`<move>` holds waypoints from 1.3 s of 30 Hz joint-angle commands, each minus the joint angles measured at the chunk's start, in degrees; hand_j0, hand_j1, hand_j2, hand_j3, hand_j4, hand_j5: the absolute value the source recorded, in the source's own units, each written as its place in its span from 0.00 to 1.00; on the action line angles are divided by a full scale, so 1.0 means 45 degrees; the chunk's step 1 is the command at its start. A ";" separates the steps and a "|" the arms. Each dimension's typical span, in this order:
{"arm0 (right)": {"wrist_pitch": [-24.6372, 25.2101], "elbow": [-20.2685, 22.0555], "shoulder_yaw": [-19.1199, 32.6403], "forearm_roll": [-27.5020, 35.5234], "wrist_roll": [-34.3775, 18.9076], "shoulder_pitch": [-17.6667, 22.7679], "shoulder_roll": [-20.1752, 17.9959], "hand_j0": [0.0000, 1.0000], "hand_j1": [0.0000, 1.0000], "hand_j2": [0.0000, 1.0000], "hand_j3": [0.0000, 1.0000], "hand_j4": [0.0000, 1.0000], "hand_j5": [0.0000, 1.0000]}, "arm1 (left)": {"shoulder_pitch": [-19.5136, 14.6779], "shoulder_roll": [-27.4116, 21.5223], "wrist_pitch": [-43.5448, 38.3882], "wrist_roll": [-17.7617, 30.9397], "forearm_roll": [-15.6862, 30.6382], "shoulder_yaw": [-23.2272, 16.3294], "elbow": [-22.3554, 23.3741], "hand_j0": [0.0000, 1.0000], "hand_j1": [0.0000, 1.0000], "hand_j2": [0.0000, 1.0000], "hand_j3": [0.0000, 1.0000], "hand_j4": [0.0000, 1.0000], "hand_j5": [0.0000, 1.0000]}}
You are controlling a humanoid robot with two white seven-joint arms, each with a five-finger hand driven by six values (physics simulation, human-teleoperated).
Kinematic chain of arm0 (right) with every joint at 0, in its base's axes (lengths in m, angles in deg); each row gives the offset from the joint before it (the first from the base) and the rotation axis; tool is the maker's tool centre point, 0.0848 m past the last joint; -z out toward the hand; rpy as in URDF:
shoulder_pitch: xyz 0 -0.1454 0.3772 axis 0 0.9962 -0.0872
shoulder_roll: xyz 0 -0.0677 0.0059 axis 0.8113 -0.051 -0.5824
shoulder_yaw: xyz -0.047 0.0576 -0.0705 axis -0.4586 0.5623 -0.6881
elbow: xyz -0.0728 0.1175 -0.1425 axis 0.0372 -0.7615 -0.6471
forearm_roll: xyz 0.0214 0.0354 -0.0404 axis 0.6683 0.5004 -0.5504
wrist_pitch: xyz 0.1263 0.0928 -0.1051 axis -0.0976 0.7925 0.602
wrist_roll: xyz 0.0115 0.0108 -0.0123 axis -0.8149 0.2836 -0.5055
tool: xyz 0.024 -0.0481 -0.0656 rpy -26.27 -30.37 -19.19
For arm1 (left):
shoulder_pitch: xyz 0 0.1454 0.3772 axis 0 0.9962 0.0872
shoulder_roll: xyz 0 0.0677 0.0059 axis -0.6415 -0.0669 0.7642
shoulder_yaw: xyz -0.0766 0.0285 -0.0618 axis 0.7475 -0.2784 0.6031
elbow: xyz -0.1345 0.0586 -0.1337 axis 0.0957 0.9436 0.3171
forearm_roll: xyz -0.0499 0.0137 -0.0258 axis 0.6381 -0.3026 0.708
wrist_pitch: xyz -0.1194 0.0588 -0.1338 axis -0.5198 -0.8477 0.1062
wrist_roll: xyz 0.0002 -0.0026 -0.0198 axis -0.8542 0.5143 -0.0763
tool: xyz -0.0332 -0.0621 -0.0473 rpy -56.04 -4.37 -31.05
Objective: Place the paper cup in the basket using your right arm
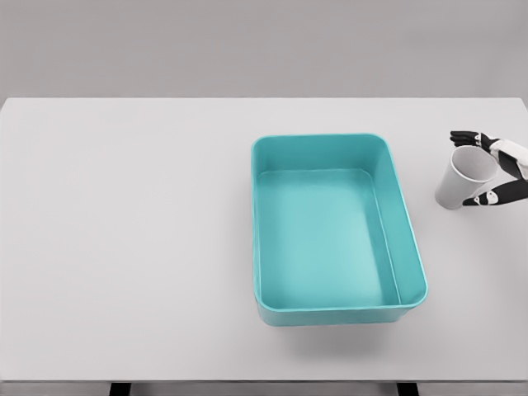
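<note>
A white paper cup [462, 180] is at the far right of the table, tilted with its open mouth facing up and to the right. My right hand [464, 168] comes in from the right edge and is open around the cup. Its dark fingers [467, 136] reach out straight behind the rim and the thumb is spread out near the lower side. The teal rectangular basket [404, 239] lies to the left of the cup with a small gap between them. Nothing is inside the basket. My left arm is out of view.
The white table [124, 247] stretches wide to the left of the basket. Its front edge runs along the bottom of the view and its back edge meets a grey wall.
</note>
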 commanded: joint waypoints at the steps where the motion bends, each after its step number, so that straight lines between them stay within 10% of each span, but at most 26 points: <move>1: 0.0020 0.0015 0.0022 0.0101 0.0002 0.0000 0.0013 1.00 1.00 1.00 1.00 1.00 1.00 | 0.0000 -0.0001 0.0001 0.0002 -0.0001 0.0001 0.0001 1.00 1.00 1.00 1.00 1.00 1.00; 39: -0.0136 0.0367 0.0725 0.0160 0.0002 0.0000 0.0013 0.82 0.82 0.82 0.82 0.82 0.82 | 0.0000 -0.0001 0.0001 0.0002 -0.0001 0.0001 0.0001 1.00 1.00 1.00 1.00 1.00 1.00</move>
